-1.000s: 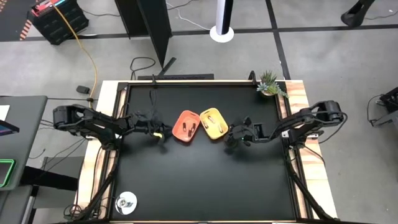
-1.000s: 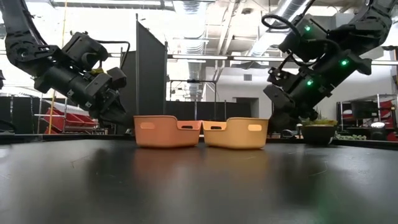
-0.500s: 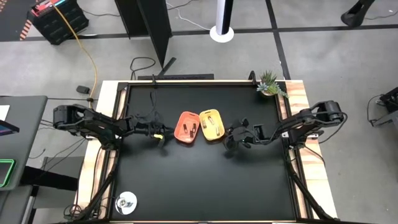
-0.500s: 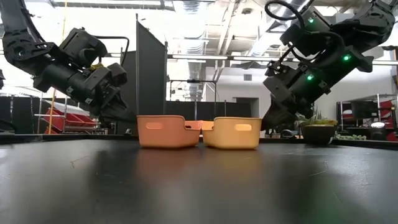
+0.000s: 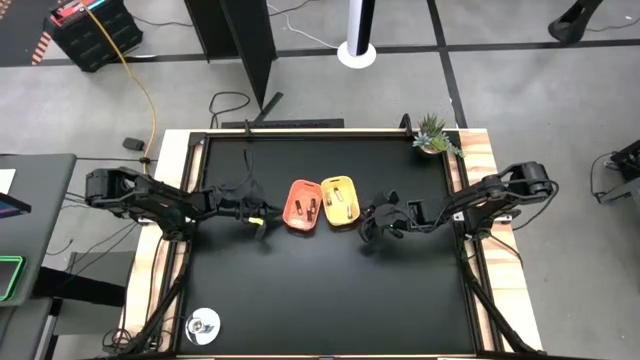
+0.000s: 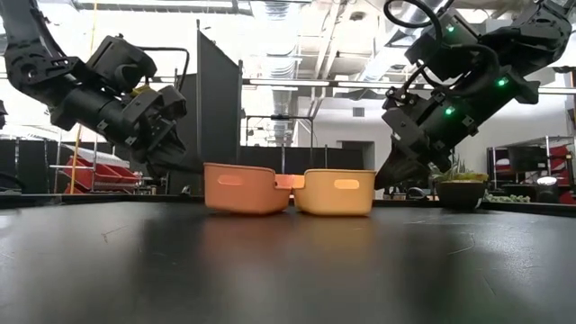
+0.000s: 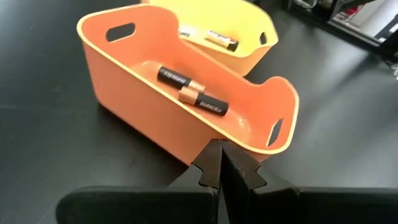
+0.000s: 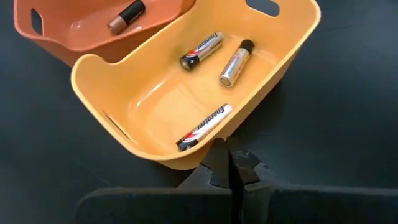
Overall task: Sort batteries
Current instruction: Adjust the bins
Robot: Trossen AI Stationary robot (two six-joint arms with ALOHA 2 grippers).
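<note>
Black table (image 5: 320, 290) with a pale wood rim, on grey floor. Round silvery object (image 5: 204, 324) at the near left corner, small potted plant (image 5: 433, 135) at the far right corner. Off the table: dark upright panel (image 5: 235, 40) and a yellow cable (image 5: 150, 100) on the floor at the far left, white post (image 5: 357, 30) beyond the far edge. Low view looks into a workshop with ceiling ducts and shelving.

Left to right. Left gripper (image 5: 258, 216) sits low over the table just left of the orange tray (image 5: 303, 204). In the left wrist view its fingers (image 7: 202, 174) are pressed together, tips right at the orange tray's near wall, gripping nothing; contact with the wall cannot be told.

Orange tray holds 2 dark copper-ended batteries (image 7: 193, 94), lying close together on its floor.

Yellow tray (image 5: 343, 199) stands just right of the orange tray, walls touching or almost so. It holds 3 batteries (image 8: 205, 127): 2 near the far wall, 1 by the near wall.

Right gripper (image 5: 372, 220) is just right of the yellow tray, low over the table. In the right wrist view its fingers (image 8: 217, 160) are closed on each other at the yellow tray's near rim, empty.

No loose batteries seen on the table.
</note>
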